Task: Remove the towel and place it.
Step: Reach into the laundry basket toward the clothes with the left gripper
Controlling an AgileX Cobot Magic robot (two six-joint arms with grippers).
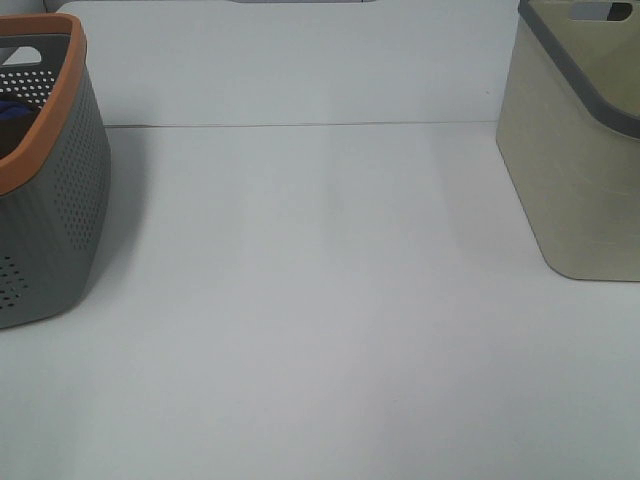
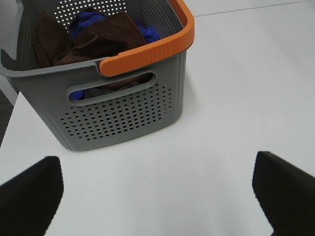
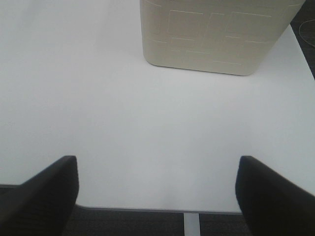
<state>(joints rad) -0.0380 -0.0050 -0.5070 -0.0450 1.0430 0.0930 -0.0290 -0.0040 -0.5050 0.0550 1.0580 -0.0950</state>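
Note:
A grey perforated basket with an orange rim (image 1: 45,200) stands at the table's left edge. In the left wrist view the basket (image 2: 113,105) holds brown towels (image 2: 106,37) and a blue towel (image 2: 88,22) piled inside. My left gripper (image 2: 157,189) is open and empty, hovering over the table a short way from the basket's handle side. My right gripper (image 3: 157,194) is open and empty above the table's front edge, facing a beige basket (image 3: 216,34). Neither gripper shows in the high view.
The beige basket with a grey rim (image 1: 585,150) stands at the table's right side. The white table (image 1: 320,330) lies between the two baskets. The table's front edge and dark floor (image 3: 147,223) show in the right wrist view.

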